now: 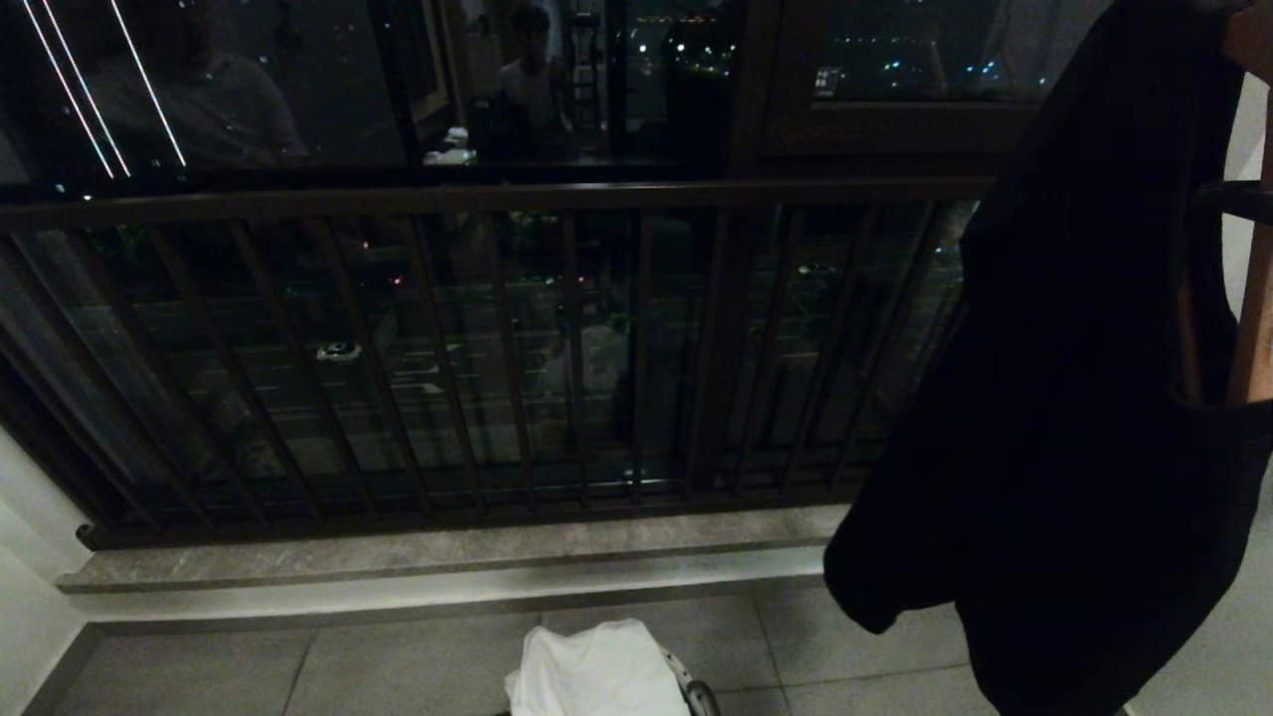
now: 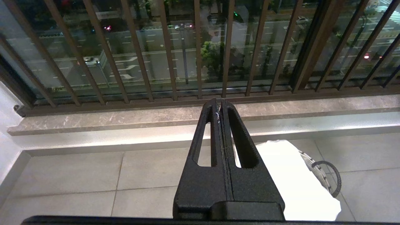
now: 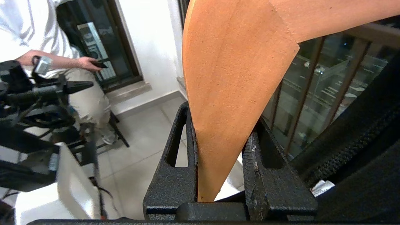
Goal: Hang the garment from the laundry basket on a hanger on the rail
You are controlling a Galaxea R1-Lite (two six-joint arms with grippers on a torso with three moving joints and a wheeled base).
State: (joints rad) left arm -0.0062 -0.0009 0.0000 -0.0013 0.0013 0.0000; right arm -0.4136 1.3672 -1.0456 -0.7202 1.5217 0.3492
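A black garment (image 1: 1074, 398) hangs on a wooden hanger (image 1: 1255, 318) at the right of the head view, clear of the floor. In the right wrist view my right gripper (image 3: 223, 122) is shut on the hanger (image 3: 231, 78), with the black garment (image 3: 368, 140) draped beside it. On the floor at the bottom centre stands the laundry basket (image 2: 318, 168), with a white cloth (image 1: 597, 671) lying over it. My left gripper (image 2: 220, 104) is shut and empty, parked above the floor tiles. A dark bar (image 1: 1238, 202) crosses behind the hanger; I cannot tell whether it is the rail.
A dark balcony railing (image 1: 497, 199) with upright bars fronts the window, above a stone sill (image 1: 448, 552). A person (image 3: 47, 47) sits off to the side in the right wrist view, next to dark equipment (image 3: 31, 93).
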